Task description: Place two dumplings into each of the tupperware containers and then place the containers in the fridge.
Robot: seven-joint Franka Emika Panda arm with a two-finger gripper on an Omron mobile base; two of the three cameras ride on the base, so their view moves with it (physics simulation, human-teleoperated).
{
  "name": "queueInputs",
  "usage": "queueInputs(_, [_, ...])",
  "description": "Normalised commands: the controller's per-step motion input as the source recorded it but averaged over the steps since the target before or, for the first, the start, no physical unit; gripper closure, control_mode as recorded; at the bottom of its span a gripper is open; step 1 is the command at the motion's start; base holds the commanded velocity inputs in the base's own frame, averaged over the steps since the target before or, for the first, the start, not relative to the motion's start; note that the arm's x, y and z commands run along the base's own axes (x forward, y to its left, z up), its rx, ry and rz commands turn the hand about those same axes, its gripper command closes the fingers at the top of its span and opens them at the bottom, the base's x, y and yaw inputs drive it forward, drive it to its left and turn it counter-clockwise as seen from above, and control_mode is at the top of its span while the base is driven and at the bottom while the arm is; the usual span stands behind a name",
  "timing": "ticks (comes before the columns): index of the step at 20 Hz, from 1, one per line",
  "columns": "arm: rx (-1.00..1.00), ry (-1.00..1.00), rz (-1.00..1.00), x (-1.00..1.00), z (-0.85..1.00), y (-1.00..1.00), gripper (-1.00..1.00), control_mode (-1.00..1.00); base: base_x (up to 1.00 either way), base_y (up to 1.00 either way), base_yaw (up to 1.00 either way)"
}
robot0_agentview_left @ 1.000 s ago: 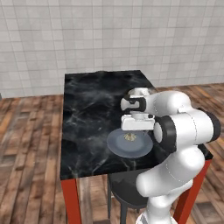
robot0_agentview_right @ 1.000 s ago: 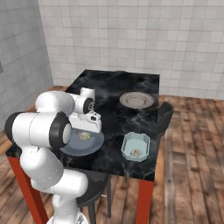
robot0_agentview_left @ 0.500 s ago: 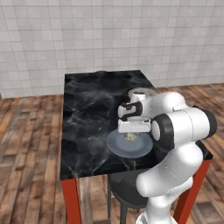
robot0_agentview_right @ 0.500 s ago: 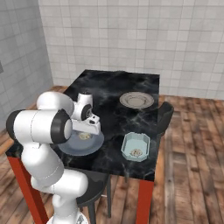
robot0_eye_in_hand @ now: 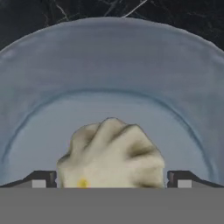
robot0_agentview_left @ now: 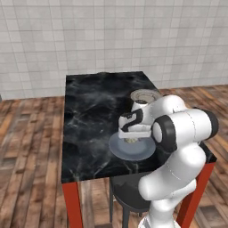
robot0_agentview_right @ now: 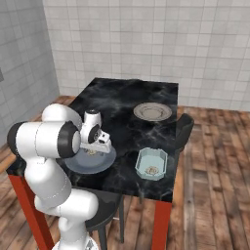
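Two dark fingertips of the gripper (robot0_eye_in_hand: 112, 183) stand apart, one on each side of a small tan crimped dumpling (robot0_eye_in_hand: 111, 153), not yet closed on it. It sits on the round blue-grey glazed plate (robot0_agentview_left: 120, 151) near the front edge of the black marble table (robot0_agentview_left: 93, 107). I judge the soft, lumpy dumpling may squash or slip out if the squeeze is off-centre. Farther right, the pale blue-green tupperware tub with cut corners (robot0_agentview_right: 151, 163) holds another dumpling (robot0_agentview_right: 152, 170). Beyond lies a round beige plate (robot0_agentview_right: 152, 111).

Pale tiled wall (robot0_agentview_left: 111, 40), wood floor (robot0_agentview_left: 26, 147).
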Motion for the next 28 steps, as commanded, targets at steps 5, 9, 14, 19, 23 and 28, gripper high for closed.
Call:
queueInputs(5, [0.0,-0.02,0.0,0.17,0.0,0.04,-1.0,-1.0,0.0,0.0,0.0])
queueInputs(9, [0.0,0.0,0.0,0.14,-0.02,0.13,1.0,-1.0,0.0,0.0,0.0])
queueInputs(14, [0.0,0.0,0.0,0.05,0.04,0.02,1.0,-1.0,0.0,0.0,0.0])
queueInputs(19, [0.0,-0.02,0.0,0.02,0.5,-0.61,1.0,-1.0,0.0,0.0,0.0])
queueInputs(23, [0.0,0.0,0.0,0.0,0.52,-0.92,1.0,-1.0,0.0,0.0,0.0])
queueInputs(28, [0.0,0.02,0.0,0.0,0.09,-0.93,1.0,-1.0,0.0,0.0,0.0])
